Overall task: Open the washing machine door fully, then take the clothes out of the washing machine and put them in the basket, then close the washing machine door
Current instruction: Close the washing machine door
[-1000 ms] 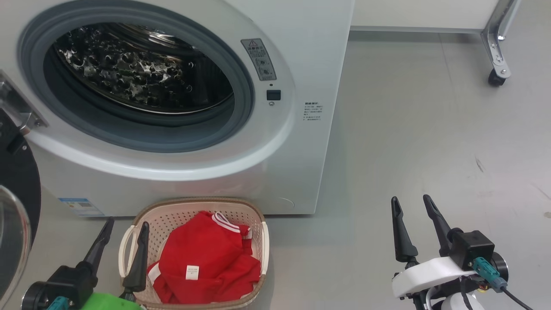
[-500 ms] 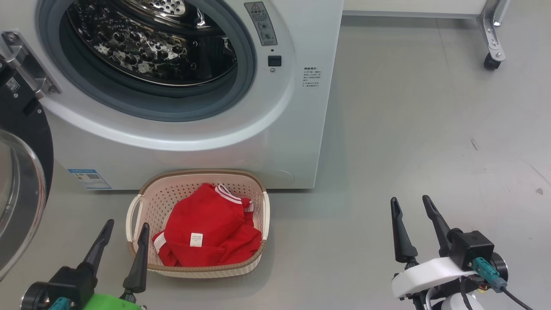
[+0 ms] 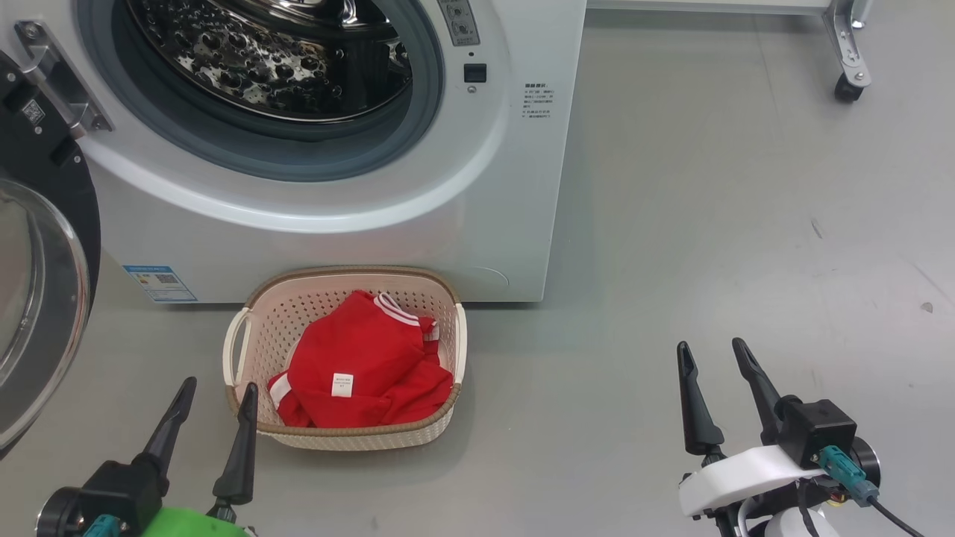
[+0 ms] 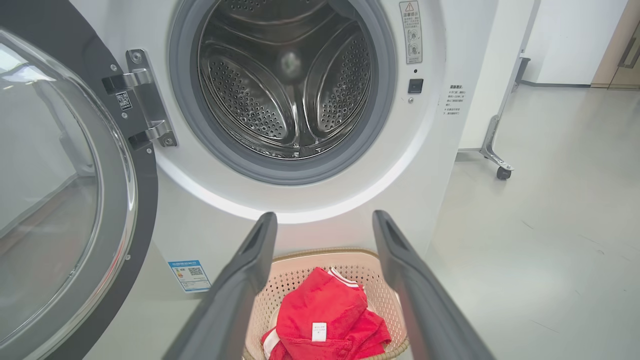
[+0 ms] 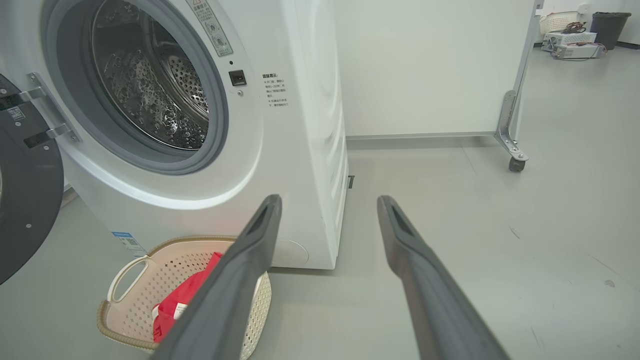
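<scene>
Head view: washing machine (image 3: pixel 515 186) fills the upper left, its door (image 3: pixel 33 298) swung wide open at the left edge with the glass bowl showing, hung on a metal bracket (image 3: pixel 63 82). Steel drum (image 3: pixel 276 52) is visible through the grey rubber ring (image 3: pixel 433 112). The basket (image 3: pixel 351 441) sits upright on the floor (image 3: pixel 709 209) just in front of the machine, lower centre-left. Red clothes (image 3: pixel 365 365) lie bunched inside the basket, white striped trim toward the machine, small white tag (image 3: pixel 342 384) facing up.

At lower left, left hand (image 3: pixel 220 384) has its 2 fingers spread and grips nothing. 1 fingertip overlaps the basket's near-left corner in the picture; cannot tell if it touches. In the left wrist view the spread fingers frame basket and clothes at bottom centre, door at left.

At lower right, right hand (image 3: pixel 710 344) has 2 fingers spread, grips nothing, over the floor, well apart from the basket. In the right wrist view the basket is at lower left, partly behind 1 finger.

Caster wheel (image 3: pixel 843 88) of a white partition (image 5: pixel 425 65) sits at upper right.
</scene>
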Robot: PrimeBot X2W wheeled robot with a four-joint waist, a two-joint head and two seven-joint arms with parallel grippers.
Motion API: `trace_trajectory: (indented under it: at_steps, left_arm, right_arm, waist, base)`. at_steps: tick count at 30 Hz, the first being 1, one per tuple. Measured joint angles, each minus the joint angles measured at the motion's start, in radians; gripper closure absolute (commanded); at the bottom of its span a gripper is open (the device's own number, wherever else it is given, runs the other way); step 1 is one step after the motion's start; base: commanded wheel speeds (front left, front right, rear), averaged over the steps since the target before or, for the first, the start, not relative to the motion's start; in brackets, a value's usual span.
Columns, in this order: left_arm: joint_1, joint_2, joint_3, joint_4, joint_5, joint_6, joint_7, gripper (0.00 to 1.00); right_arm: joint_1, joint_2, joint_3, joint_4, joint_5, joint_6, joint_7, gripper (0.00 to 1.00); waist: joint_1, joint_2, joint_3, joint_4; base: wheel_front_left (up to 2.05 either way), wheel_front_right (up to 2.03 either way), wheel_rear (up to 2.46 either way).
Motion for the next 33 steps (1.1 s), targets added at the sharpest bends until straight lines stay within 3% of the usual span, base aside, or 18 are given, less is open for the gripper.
trace_trajectory:
  at_steps: [33]
  left_arm:
    - [0.0,-0.004,0.0,-0.025,0.014,0.0,0.0,0.0]
  right_arm:
    - [0.0,0.0,0.001,0.001,0.0,-0.001,0.0,0.0]
  waist:
    - [0.0,0.0,-0.003,0.003]
  base:
    - [-0.39,0.39,0.0]
